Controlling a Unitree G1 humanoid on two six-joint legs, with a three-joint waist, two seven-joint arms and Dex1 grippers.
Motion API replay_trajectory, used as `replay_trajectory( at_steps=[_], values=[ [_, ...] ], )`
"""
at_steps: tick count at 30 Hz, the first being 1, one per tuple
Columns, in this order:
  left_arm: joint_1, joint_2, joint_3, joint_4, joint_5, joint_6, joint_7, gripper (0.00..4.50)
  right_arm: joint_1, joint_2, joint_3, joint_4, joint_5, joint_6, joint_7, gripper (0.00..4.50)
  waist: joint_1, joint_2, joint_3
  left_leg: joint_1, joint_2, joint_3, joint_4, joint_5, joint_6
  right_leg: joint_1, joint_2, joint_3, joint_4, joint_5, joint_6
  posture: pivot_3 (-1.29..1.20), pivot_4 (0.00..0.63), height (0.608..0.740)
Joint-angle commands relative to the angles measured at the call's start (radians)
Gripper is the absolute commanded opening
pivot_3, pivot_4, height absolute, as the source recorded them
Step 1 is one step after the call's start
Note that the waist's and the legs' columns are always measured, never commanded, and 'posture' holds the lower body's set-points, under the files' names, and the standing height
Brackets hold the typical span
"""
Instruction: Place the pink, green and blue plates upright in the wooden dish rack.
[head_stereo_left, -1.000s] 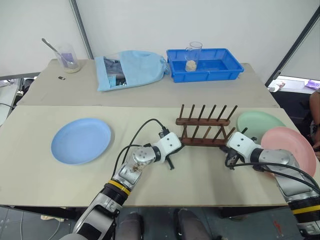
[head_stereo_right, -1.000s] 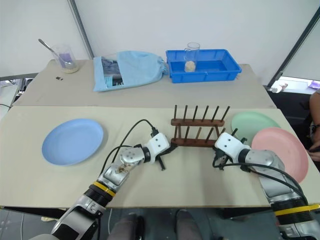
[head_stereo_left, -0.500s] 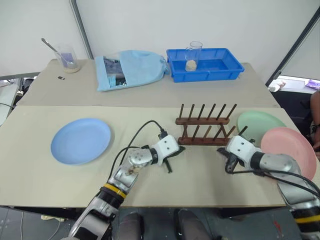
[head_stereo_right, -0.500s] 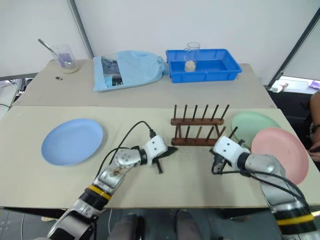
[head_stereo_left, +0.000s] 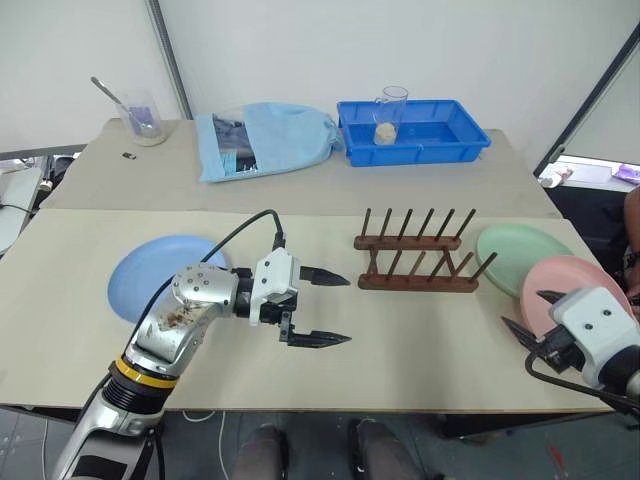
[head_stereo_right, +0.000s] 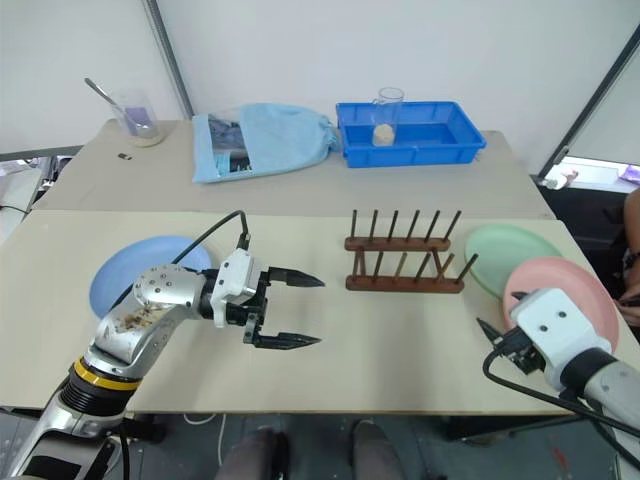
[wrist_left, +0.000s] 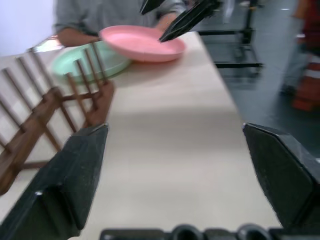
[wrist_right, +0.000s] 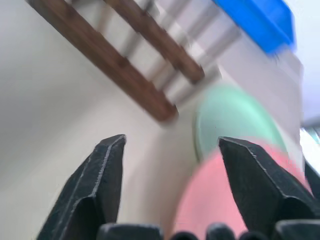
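Both arms have pulled back from the small dark brown wooden dish rack (head_stereo_left: 415, 263); the left gripper (head_stereo_left: 322, 308) and right gripper (wrist_right: 170, 185) now hang spread, holding nothing. No plate is racked: the light blue plate (head_stereo_left: 150, 275), mint green plate (head_stereo_left: 520, 250) and pale pink plate (head_stereo_left: 560, 285) lie flat on the beige table (head_stereo_left: 400, 340), white wall behind.
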Motion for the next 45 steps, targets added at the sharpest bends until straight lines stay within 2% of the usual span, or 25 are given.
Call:
replay_trajectory(
  at_steps=[1,11,14,20,22,29,34,39,43,45],
  values=[
    [-0.039,-0.008,-0.012,-0.012,-0.022,-0.002,-0.041,4.49,-0.011,0.027,0.057,0.009,-0.075,0.042,-0.095,3.24,-0.006,0.0,0.0,0.0,0.0,0.0,0.0,0.0,0.0,0.0,0.0,0.0,0.0,0.0,0.0,0.0,0.15,0.737],
    [-0.075,-0.063,-0.022,0.024,0.014,-0.047,-0.03,4.49,-0.143,0.05,0.179,0.24,-0.133,0.038,-0.196,3.24,-0.003,0.0,0.0,-0.001,-0.001,-0.001,-0.001,0.004,0.007,-0.001,0.001,0.0,0.001,0.0,0.0,0.0,0.15,0.737],
    [-0.073,-0.062,-0.021,0.028,0.025,-0.066,-0.028,4.5,-0.176,0.058,0.175,0.294,-0.132,0.036,-0.22,2.39,-0.001,0.0,0.0,-0.002,-0.001,-0.001,-0.002,0.004,0.007,-0.002,0.001,0.0,0.001,0.0,-0.001,0.0,0.15,0.737],
    [-0.066,-0.066,-0.016,0.024,0.032,-0.07,-0.018,4.5,-0.184,0.066,0.179,0.306,-0.124,0.041,-0.234,0.35,0.001,0.0,0.0,-0.003,-0.001,-0.001,-0.002,0.004,0.008,-0.003,0.002,0.0,0.001,-0.001,-0.001,0.0,0.15,0.737],
    [-0.064,-0.069,-0.015,0.019,0.03,-0.067,-0.013,4.5,-0.181,0.072,0.178,0.299,-0.121,0.047,-0.237,0.05,0.0,0.0,0.0,-0.002,-0.001,-0.001,-0.002,0.004,0.008,-0.002,0.002,0.0,0.001,-0.001,0.0,0.0,0.15,0.737],
    [-0.062,-0.065,-0.001,0.016,0.02,-0.048,-0.004,4.5,-0.154,0.077,0.136,0.193,-0.116,0.099,-0.241,0.05,0.001,0.001,0.0,-0.001,0.0,-0.001,-0.002,0.004,0.008,-0.002,0.002,0.0,0.001,-0.001,0.0,0.0,0.15,0.737],
    [-0.07,-0.044,0.048,0.024,-0.011,-0.007,0.008,4.5,-0.171,0.031,-0.012,-0.025,-0.072,0.167,-0.18,0.05,-0.001,0.002,0.0,-0.003,0.0,-0.001,-0.002,0.004,0.008,-0.003,0.002,0.0,0.002,-0.001,0.0,0.0,0.15,0.737],
    [-0.088,-0.048,0.088,0.034,-0.062,0.034,0.015,4.5,-0.344,-0.075,-0.099,-0.017,0.139,0.155,-0.011,0.05,-0.004,0.001,0.0,-0.001,0.0,-0.001,-0.002,0.004,0.008,-0.001,0.002,0.0,0.001,0.0,0.0,0.0,0.15,0.737],
    [-0.109,-0.07,0.113,0.034,-0.086,0.061,0.054,4.5,-0.588,-0.062,-0.122,0.108,0.372,0.149,0.053,0.05,-0.006,0.0,0.001,0.0,0.0,-0.002,-0.002,0.004,0.008,0.0,0.002,0.0,0.001,0.0,0.0,0.0,0.15,0.737],
    [-0.113,-0.077,0.125,0.026,-0.098,0.047,0.055,4.5,-0.708,-0.071,-0.129,0.203,0.485,0.213,0.069,0.05,-0.005,0.0,0.001,0.0,0.0,-0.002,-0.001,0.004,0.008,0.0,0.002,0.0,0.001,0.0,0.0,0.0,0.15,0.737]
  ],
)
